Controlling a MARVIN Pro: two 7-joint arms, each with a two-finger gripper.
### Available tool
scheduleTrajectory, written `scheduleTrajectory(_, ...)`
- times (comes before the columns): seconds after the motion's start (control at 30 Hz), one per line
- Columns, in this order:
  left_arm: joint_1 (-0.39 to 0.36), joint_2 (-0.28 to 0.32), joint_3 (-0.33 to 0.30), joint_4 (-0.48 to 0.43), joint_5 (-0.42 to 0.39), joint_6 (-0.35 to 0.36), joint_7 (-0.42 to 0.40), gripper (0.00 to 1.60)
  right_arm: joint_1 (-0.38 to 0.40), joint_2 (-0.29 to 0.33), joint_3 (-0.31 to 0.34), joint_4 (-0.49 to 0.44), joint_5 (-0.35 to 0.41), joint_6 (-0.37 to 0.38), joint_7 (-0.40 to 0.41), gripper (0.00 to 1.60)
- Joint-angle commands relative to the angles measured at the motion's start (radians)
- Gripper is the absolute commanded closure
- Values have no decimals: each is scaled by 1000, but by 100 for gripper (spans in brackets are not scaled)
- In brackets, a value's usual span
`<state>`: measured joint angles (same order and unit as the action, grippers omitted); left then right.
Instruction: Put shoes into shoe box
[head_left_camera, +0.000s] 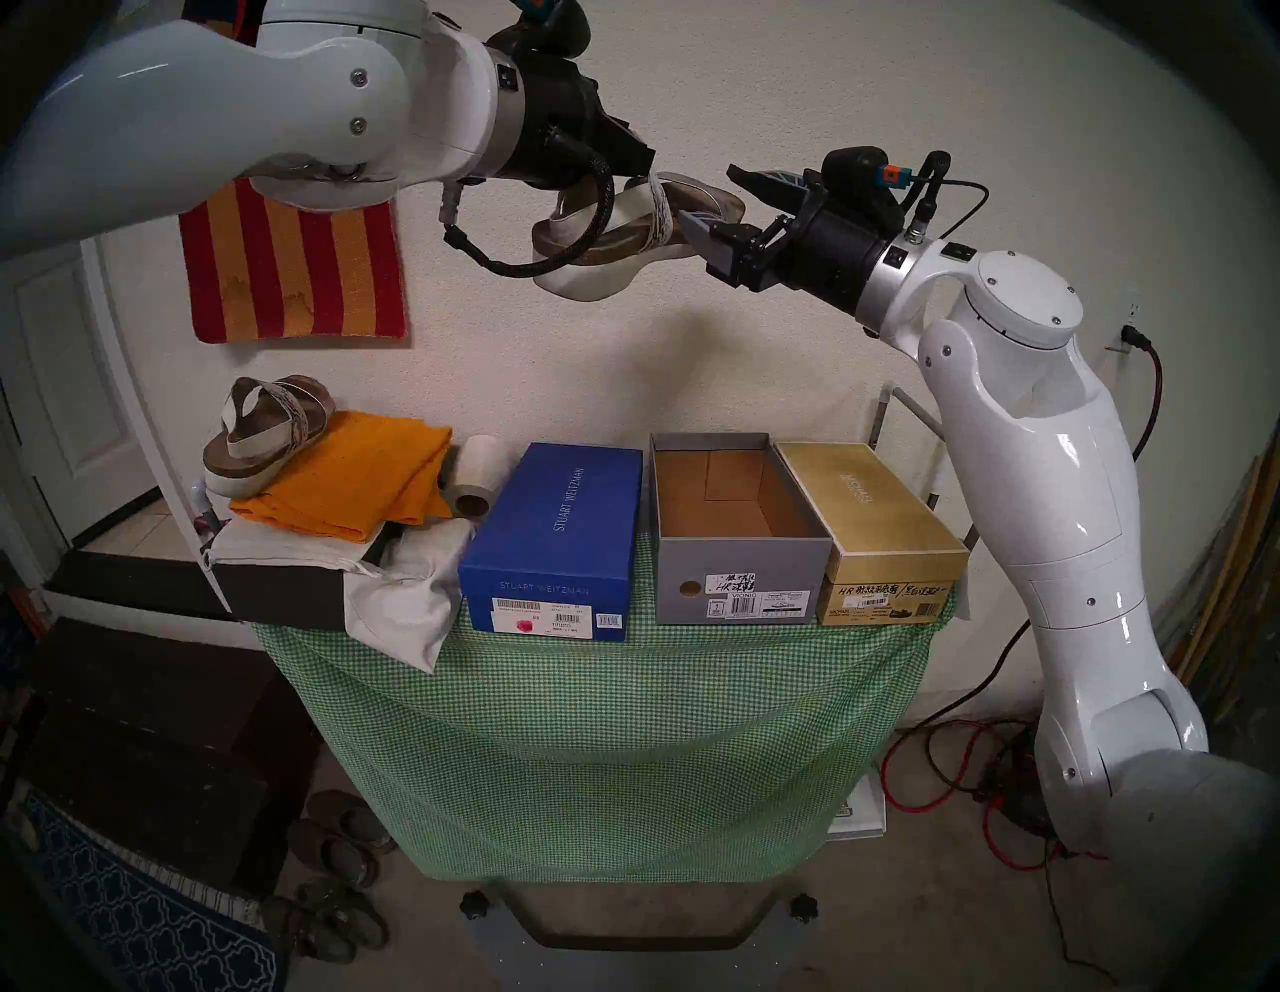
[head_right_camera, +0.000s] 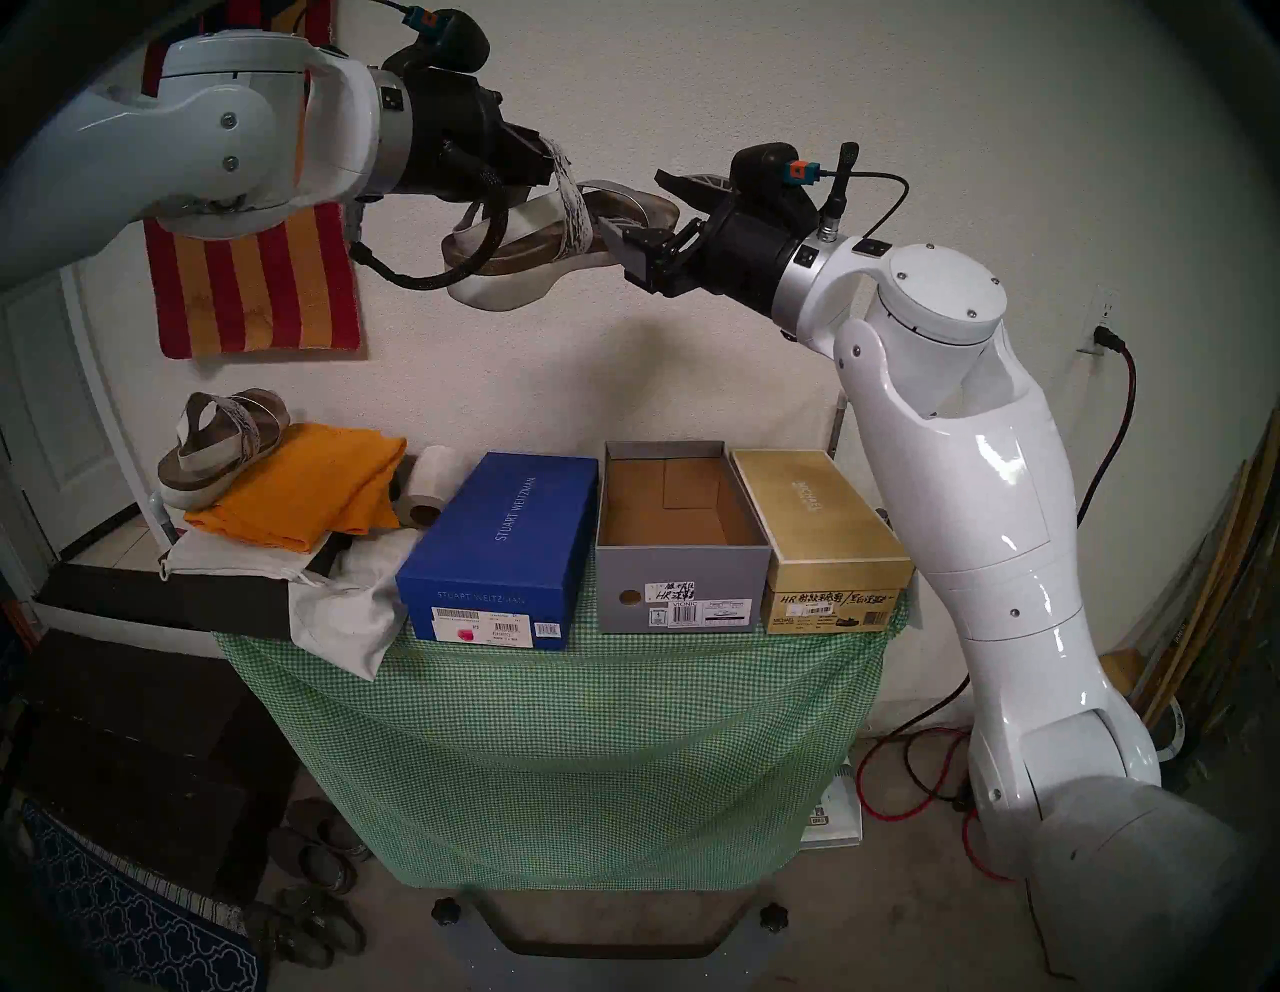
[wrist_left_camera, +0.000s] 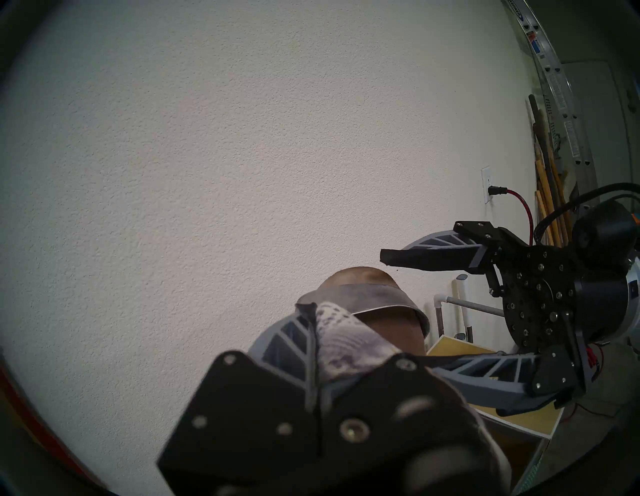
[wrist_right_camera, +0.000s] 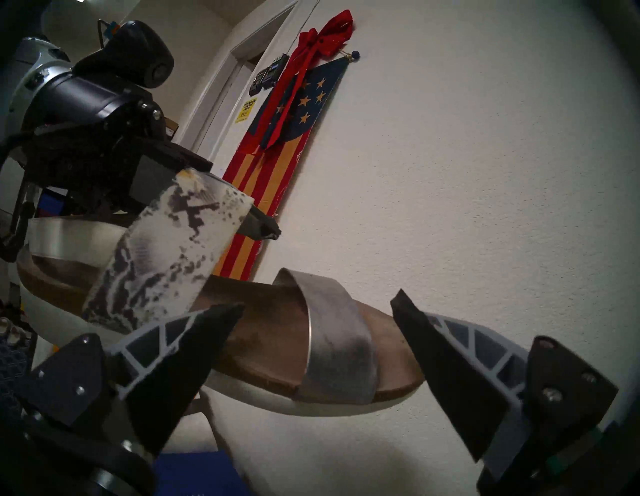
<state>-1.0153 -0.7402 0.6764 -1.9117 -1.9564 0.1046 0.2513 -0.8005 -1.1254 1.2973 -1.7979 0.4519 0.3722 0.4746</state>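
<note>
Closest to the head camera, the white left arm reaches in from the upper left, and its black left gripper has its fingers pinched tight on the snakeskin-patterned strap of a beige-white platform sandal with a brown cork-like footbed and thick off-white sole, holding it in the air high above the grey cardboard shoe box with a brown inside, a round finger hole and a white VIONIC label. That open box is the landmark for the rest.

Far to the box's left, the second matching sandal lies tilted on a folded orange cloth, which rests on pale fabric bags. Between the cloth and the next box lies a small white roll with a cardboard core. Just left of the grey box, slightly apart from it, sits a closed blue STUART WEITZMAN box. Touching the grey box's right wall is a closed gold-tan MICHAEL box. All three boxes sit on a green checked tablecloth.

Above the grey box and to its right, the right gripper points at the held sandal's toe end with its jaws spread wide, one finger above and one below the toe; in the right wrist view the toe lies between the fingertips, and the fingers hold nothing.
</note>
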Motion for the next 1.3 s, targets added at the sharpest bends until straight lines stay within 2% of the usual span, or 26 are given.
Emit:
scheduleTrajectory(0.0, -5, 2, -6, 2, 1, -5, 0, 160, 8, -2, 1, -8, 0, -2, 3, 0)
scheduleTrajectory(0.13, -5, 2, -6, 2, 1, -5, 0, 160, 10, 13, 4, -16, 7, 32, 14, 0)
scheduleTrajectory(0.23, -5, 2, -6, 2, 1, -5, 0, 160, 13, 16, -4, -6, -26, 41, -17, 0)
scheduleTrajectory(0.4, -5, 2, -5, 2, 1, -5, 0, 160, 36, -17, 2, 39, -60, 29, -84, 0)
scheduleTrajectory(0.67, -5, 2, -5, 2, 1, -5, 0, 160, 59, -59, -11, 75, -89, 7, -135, 0)
scheduleTrajectory(0.93, -5, 2, -5, 2, 1, -5, 0, 160, 107, -140, -69, 97, -106, 22, -181, 0)
scheduleTrajectory(1.2, -5, 2, -5, 2, 1, -4, 0, 160, 124, -208, -143, 101, -126, 13, -212, 0)
scheduleTrajectory(1.23, -5, 2, -5, 2, 1, -5, 0, 160, 124, -212, -150, 100, -130, 18, -218, 20)
scheduleTrajectory(1.27, -5, 2, -5, 2, 1, -5, 0, 160, 120, -218, -151, 103, -127, 20, -224, 63)
